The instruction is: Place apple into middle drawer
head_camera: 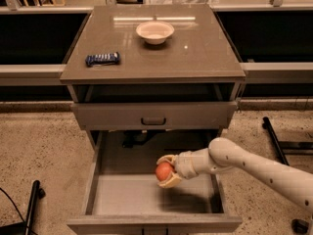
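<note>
The apple (164, 171), round and orange-red, sits between the fingers of my gripper (164, 172), which is shut on it. The white arm reaches in from the right. The gripper holds the apple low over the middle drawer (132, 202), which is pulled wide open at the front of the cabinet. Its flat grey bottom and thin side walls show, and the apple hangs over the tray's right half, just above the bottom.
A white bowl (155, 32) and a dark blue packet (102, 58) lie on the cabinet top. Above the open drawer is a grey drawer front with a small black handle (153, 121). Black stand legs (274, 137) are on the floor at the right, and a black pole (32, 199) at the left.
</note>
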